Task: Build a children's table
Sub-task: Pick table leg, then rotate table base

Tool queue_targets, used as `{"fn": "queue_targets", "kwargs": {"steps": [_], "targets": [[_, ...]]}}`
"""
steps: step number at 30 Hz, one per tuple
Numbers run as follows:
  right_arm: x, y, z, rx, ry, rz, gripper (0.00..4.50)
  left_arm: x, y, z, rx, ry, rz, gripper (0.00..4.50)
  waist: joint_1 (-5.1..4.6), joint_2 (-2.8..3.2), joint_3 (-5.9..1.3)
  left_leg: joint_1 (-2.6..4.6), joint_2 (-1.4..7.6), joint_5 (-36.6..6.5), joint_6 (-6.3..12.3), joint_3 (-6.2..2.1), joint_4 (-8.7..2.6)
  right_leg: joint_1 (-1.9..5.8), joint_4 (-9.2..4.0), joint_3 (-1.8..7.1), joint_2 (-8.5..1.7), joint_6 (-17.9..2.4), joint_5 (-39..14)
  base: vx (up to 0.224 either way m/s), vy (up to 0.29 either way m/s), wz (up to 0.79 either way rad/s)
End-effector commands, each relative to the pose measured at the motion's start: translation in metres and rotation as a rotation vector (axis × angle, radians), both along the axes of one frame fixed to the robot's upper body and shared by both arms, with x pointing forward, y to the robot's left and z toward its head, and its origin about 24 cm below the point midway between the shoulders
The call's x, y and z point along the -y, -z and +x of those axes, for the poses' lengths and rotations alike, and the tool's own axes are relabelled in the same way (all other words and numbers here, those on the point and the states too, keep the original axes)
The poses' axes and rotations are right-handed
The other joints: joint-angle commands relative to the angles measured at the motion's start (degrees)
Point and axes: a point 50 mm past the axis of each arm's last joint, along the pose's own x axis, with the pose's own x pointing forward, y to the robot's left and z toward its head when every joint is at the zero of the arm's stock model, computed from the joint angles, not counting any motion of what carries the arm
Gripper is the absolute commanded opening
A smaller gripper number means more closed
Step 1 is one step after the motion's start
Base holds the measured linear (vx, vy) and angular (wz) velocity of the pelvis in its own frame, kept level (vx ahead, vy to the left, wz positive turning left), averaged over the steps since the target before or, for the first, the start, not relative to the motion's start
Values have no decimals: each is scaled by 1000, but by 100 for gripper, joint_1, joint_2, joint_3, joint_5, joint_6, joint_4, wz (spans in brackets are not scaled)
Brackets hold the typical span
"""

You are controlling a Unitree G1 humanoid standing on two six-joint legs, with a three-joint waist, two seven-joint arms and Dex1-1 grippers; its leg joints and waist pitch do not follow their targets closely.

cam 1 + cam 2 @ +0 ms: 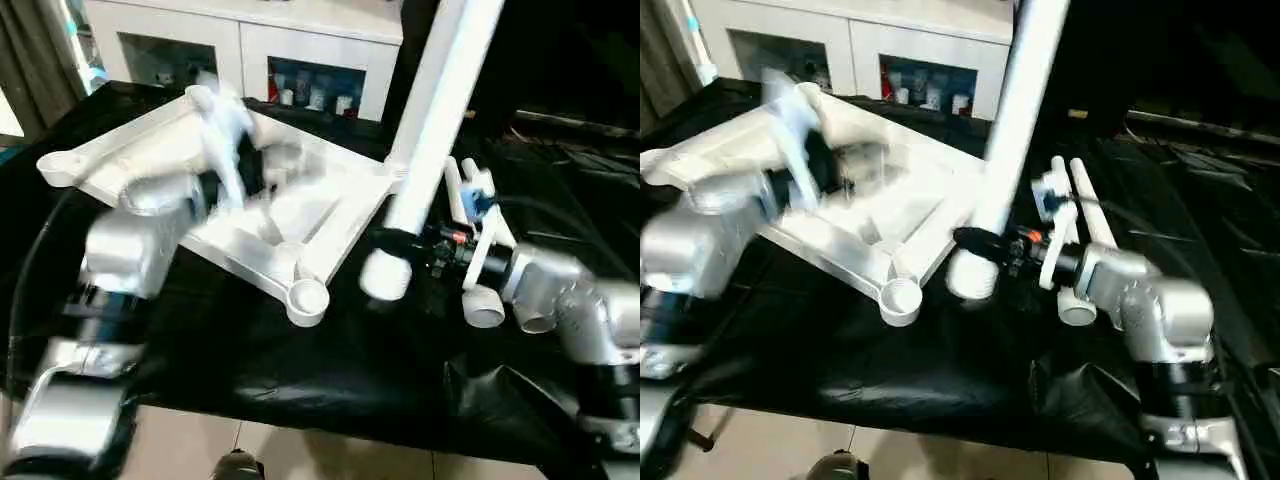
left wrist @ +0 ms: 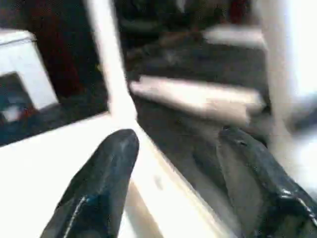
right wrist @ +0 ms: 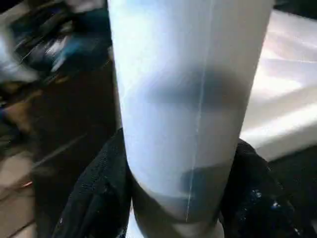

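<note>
The children's table is in parts on a black cloth. Its white tabletop (image 1: 300,215) lies underside up, ribs and a round corner socket (image 1: 308,298) showing. My right gripper (image 1: 400,242) is shut on a long white leg (image 1: 430,130), which stands steeply tilted, its lower end just right of the tabletop's near edge. In the right wrist view both black fingers (image 3: 94,198) press the leg's sides. My left gripper (image 2: 176,136) hovers open over the tabletop's rim (image 2: 59,163), nothing between its fingers. Two more legs (image 1: 1092,210) lie flat beside my right wrist.
A white cabinet (image 1: 250,40) with glass doors stands behind the table. The black cloth (image 1: 250,370) runs to the table's front edge, with pale floor (image 1: 300,455) below it. Dark cables and clutter lie at the far right.
</note>
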Motion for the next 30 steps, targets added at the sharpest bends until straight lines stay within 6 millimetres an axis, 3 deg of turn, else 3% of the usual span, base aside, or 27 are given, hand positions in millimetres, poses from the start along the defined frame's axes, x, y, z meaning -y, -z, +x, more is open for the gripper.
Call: {"fn": "queue_targets", "kwargs": {"steps": [1, 4, 6, 11, 12, 15, 16, 20, 22, 25, 26, 27, 29, 30], "targets": [[19, 0, 3, 52, 133, -50, 190, -3, 12, -5, -24, 95, 167, 298, -39, 128, -510, 175, 166, -1191, -451, -55, -437, 240, -422, 279, -475, -627, -1391, 0, 0, 0], [26, 7, 0, 73, 174, -113, 190, -13, 23, -6, -67, 159, 328, 298, -79, 97, -498, 152, 154, -1269, -430, -40, -434, 271, -411, 285, -478, -711, -1469, 0, 0, 0], [27, 12, -3, 68, 176, -139, 190, -23, 30, -6, -109, 203, 446, 298, -78, 82, -477, 157, 145, -1306, -370, -44, -443, 260, -467, 287, -491, -634, -1771, 0, 0, 0], [25, 16, -4, 69, 182, -147, 190, -29, 38, -3, -106, 217, 554, 298, -147, 89, -479, 158, 162, -1438, -353, -58, -442, 257, -479, 284, -510, -653, -1966, 0, 0, 0], [23, 15, -5, 73, 178, -142, 190, -30, 44, -1, -101, 227, 604, 298, -152, 125, -481, 159, 169, -1433, -346, -64, -439, 257, -477, 288, -519, -680, -1953, 0, 0, 0], [20, 14, -6, 83, 167, -138, 190, -33, 52, 5, -79, 226, 690, 298, -158, 112, -488, 162, 163, -1419, -330, -62, -436, 258, -482, 290, -499, -632, -1915, 0, 0, 0], [20, 14, -7, 84, 167, -139, 190, -33, 52, 6, -74, 224, 696, 298, -158, 83, -498, 153, 171, -1368, -333, -65, -436, 278, -460, 289, -512, -660, -1808, 0, 0, 0], [20, 18, -10, 76, 154, -146, 190, -30, 53, 12, -62, 208, 680, 298, -140, 94, -497, 162, 182, -1345, -305, -58, -427, 264, -444, 288, -522, -801, -1656, 0, 0, 0], [20, 19, -10, 75, 155, -148, 190, -31, 55, 11, -76, 220, 689, 262, -140, 96, -500, 150, 183, -1337, -297, -59, -430, 278, -427, 289, -522, -867, -1531, 0, 0, 0], [17, 17, -9, 77, 151, -139, 190, -35, 59, 12, -104, 232, 712, 258, -145, 88, -488, 158, 163, -1370, -267, -49, -425, 268, -467, 291, -521, -820, -1718, 0, 0, 0], [17, 17, -9, 77, 151, -138, 190, -36, 60, 12, -104, 232, 712, 258, -151, 58, -486, 152, 168, -1376, -269, -49, -427, 277, -467, 291, -527, -804, -1761, 0, 0, 0], [16, 17, -9, 77, 145, -139, 190, -36, 60, 13, -105, 232, 714, 231, -143, 74, -484, 157, 173, -1384, -265, -57, -429, 270, -475, 290, -536, -791, -1840, 0, 0, 0], [16, 17, -9, 77, 138, -141, 190, -36, 61, 14, -109, 232, 710, 221, -138, 68, -481, 168, 178, -1412, -253, -59, -428, 262, -483, 290, -544, -778, -1936, 0, 0, 0], [16, 17, -9, 77, 135, -144, 190, -36, 61, 15, -111, 233, 701, 222, -146, 22, -477, 161, 176, -1408, -242, -51, -430, 262, -491, 286, -538, -768, -1960, 0, 0, 0]]}}
